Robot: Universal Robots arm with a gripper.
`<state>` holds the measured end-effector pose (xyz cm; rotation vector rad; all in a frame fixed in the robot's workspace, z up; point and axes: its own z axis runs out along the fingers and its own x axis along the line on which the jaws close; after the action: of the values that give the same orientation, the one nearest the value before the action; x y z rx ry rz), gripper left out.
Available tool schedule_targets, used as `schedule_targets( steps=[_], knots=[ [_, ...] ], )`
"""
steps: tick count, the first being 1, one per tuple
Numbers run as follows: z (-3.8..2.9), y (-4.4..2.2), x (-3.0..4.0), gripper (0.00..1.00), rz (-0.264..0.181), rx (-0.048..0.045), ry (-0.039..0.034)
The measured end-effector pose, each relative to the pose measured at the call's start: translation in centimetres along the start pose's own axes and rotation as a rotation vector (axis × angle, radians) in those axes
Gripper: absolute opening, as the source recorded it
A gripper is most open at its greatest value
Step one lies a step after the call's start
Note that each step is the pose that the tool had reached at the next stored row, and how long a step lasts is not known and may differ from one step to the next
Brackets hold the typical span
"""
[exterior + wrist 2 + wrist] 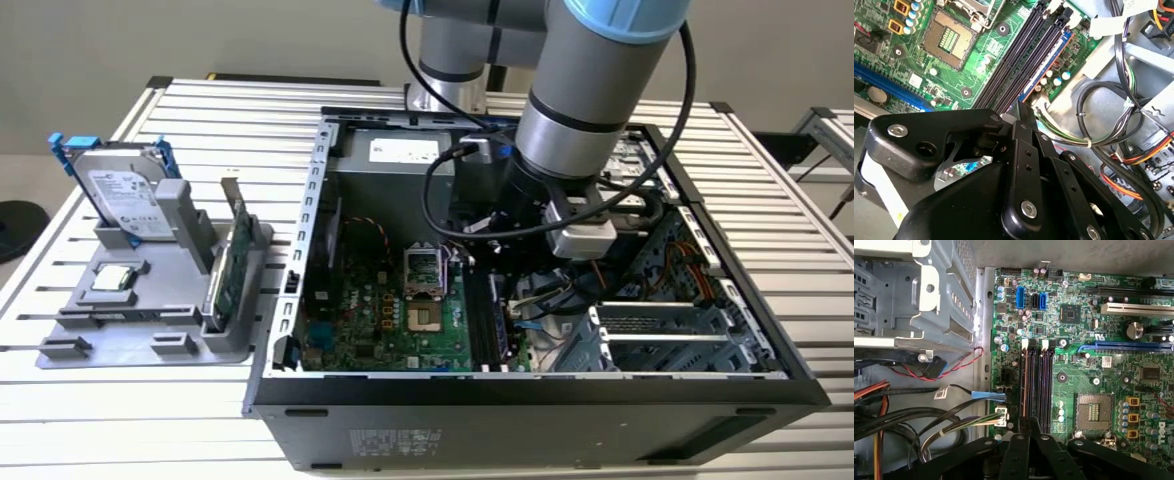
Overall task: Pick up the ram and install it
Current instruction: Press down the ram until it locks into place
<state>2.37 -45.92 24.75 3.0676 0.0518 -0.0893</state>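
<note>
A: Where is the ram?

B: Edge-on in the outer memory slot, with the gripper's fingers closed at one end of the ram (1025,112). It stands inside the computer case (534,385), along the black memory slot nearest the cables.

A: What matters now?

B: I judge: keep the stick parallel to one slot and upright, then press evenly.

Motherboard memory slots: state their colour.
Black memory slots, long and parallel on the green motherboard; clearest in the first wrist view.
</note>
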Motion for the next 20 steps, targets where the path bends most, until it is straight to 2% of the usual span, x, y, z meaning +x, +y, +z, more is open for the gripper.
schedule_targets(
  steps=[6,20],
  knots=[
    [0.00,0.00,0.00,0.00,-0.080,-0.0048,0.0057],
    [0.00,0.00,-0.07,0.00,-0.083,-0.0050,0.0059]
  ],
)
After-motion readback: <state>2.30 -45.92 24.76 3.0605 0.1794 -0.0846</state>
